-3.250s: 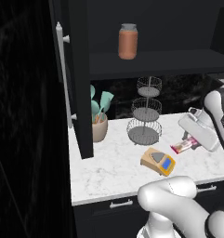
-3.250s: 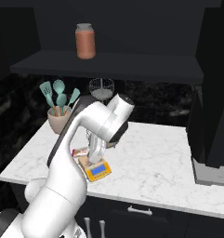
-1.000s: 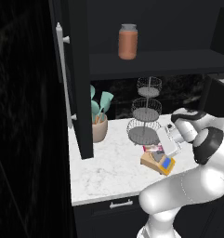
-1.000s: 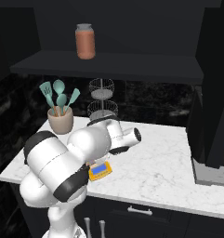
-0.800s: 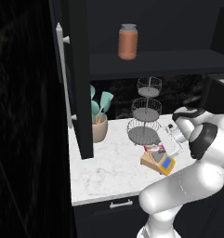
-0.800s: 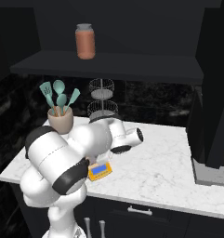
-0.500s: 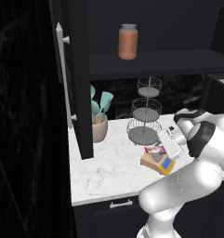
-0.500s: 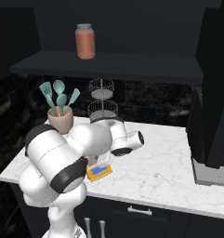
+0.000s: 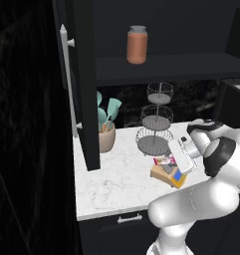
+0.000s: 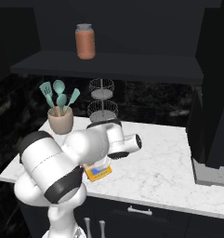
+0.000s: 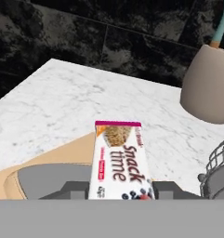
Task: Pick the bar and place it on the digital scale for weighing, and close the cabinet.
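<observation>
one bar (image 11: 118, 160) – gripper-held (image 11: 119, 188), one digital scale (image 11: 43, 174)

A glossy white robot arm (image 10: 62, 162) built from thick, rounded, tube-like segments. Dark grey to black bands ring the joints between segments, and round dark caps close the joint ends. The flat white hand (image 9: 181, 155) carries two small dark grey finger tips (image 11: 74, 188).

Arm: folded forward and low, elbow raised, wrist bent down. Gripper (image 11: 117, 189): jaws closed on the snack bar (image 11: 118, 160), dark fingers (image 11: 76, 188) flanking its near end.
</observation>
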Controlling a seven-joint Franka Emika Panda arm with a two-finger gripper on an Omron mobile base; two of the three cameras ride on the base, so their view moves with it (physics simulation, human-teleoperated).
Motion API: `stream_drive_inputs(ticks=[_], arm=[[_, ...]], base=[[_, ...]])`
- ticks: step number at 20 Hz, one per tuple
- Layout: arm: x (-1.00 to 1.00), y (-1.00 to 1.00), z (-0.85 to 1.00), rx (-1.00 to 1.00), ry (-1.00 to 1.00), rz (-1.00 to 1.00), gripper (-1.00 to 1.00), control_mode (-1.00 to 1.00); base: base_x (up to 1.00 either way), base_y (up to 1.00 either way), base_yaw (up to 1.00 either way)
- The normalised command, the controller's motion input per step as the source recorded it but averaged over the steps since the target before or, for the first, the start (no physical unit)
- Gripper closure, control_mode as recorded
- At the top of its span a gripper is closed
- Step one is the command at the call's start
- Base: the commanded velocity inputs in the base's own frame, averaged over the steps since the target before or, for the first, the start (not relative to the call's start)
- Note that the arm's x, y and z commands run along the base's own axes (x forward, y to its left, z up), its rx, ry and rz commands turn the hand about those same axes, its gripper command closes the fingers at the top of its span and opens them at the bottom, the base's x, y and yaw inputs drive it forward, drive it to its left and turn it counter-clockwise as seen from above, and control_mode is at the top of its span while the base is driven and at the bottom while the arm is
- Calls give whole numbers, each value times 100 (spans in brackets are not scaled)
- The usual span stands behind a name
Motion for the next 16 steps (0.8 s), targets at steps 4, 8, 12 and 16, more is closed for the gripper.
stream_drive_inputs(ticks=[4,8,12,16], arm=[[-25,21,-8,0,-5,0,100,-100],[-18,0,-17,0,-1,0,100,-100],[14,0,-38,0,0,-1,100,-100],[3,19,-45,-2,0,0,-100,-100]], base=[[0,0,0],[0,0,0],[0,0,0],[0,0,0]])
